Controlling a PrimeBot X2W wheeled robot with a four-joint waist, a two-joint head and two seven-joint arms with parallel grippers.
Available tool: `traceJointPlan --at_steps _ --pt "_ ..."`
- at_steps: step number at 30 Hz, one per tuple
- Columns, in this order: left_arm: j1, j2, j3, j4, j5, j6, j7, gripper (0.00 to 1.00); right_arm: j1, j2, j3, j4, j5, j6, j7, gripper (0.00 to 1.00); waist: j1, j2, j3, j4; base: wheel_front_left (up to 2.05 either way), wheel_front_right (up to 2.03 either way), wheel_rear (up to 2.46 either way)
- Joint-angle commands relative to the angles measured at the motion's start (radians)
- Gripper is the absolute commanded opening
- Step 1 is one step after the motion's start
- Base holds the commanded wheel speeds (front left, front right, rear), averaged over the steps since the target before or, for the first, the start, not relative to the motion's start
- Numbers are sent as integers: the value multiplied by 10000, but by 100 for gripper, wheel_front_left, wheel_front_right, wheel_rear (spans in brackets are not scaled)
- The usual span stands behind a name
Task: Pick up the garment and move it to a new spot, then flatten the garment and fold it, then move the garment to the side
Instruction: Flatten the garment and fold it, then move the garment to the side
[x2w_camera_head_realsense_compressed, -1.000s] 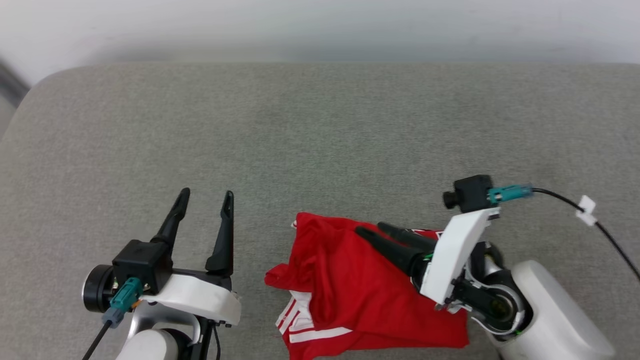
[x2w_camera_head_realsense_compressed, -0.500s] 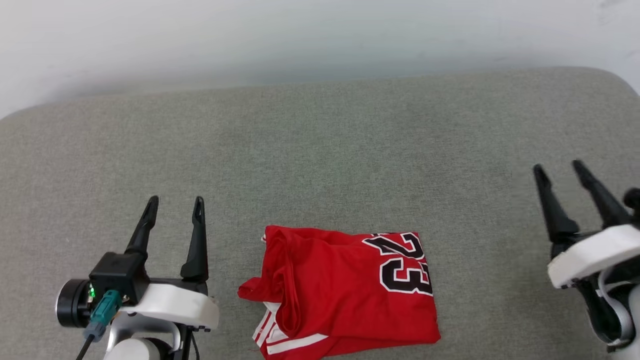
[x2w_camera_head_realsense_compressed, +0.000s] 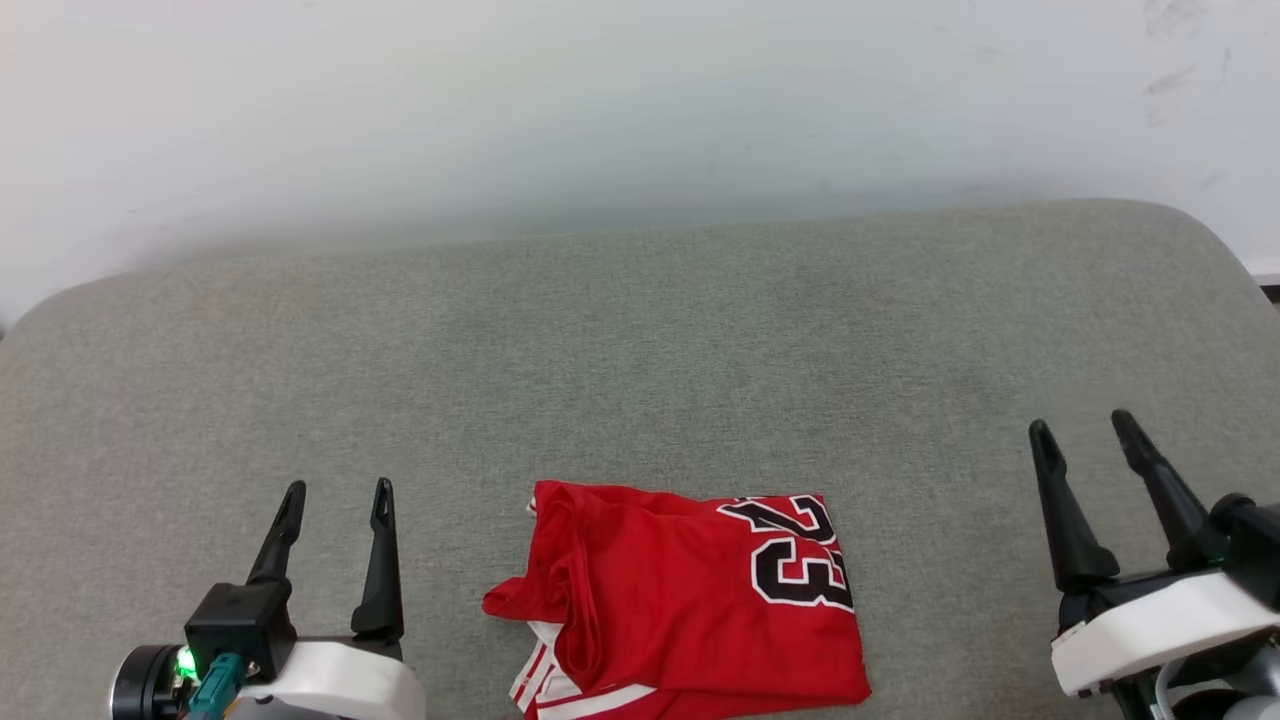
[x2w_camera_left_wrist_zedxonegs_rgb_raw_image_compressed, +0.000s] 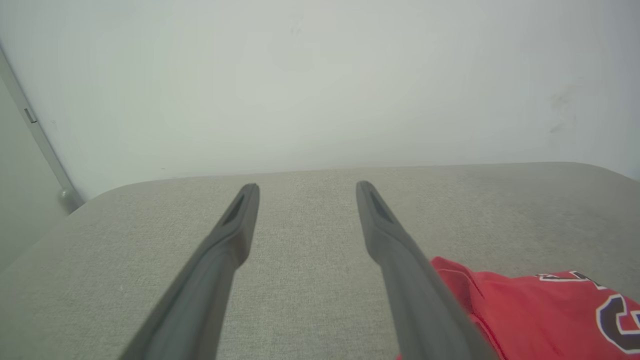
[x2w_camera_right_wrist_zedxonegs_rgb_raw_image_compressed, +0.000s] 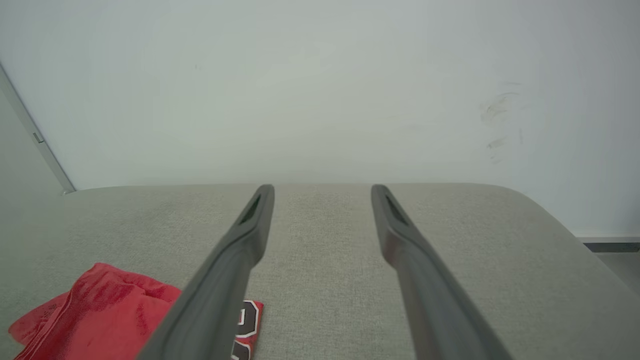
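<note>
Red garment (x2w_camera_head_realsense_compressed: 680, 600) laid folded on the grey padded surface (x2w_camera_head_realsense_compressed: 640, 350), black number 23 (x2w_camera_head_realsense_compressed: 795, 560) shown at its right end, left claw (x2w_camera_head_realsense_compressed: 338, 487) held open just left of the garment, right claw (x2w_camera_head_realsense_compressed: 1079, 422) held open well to its right, both empty

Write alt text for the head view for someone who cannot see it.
A folded red garment with a black 23 lies low in the view on a grey padded surface. The left gripper and the right gripper stand open on either side, apart from it. A pale wall rises behind.
</note>
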Motion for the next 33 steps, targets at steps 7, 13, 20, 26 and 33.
traceJointPlan --at_steps 7,13,20,26,33 --pt "181 -156 48 68 -17 -72 -163 100 435 274 -144 -592 0 0 405 100 0 0 -6 205 0 0 0" --pt "83 -244 149 102 6 -170 -200 100 469 226 -382 -719 189 0 702 100 0 0 10 244 0 0 0" --pt "-122 -375 227 44 102 -292 -228 100 366 72 -1163 -178 1453 0 1507 100 0 0 215 400 0 0 0" --pt "-523 -622 270 -24 250 -492 -239 100 185 -695 -1791 1183 2753 0 3619 100 0 0 652 865 0 0 0" --pt "-935 -1023 365 -81 532 -787 -243 100 -135 -756 -885 2128 4220 0 5624 100 0 0 1331 1386 0 0 0"
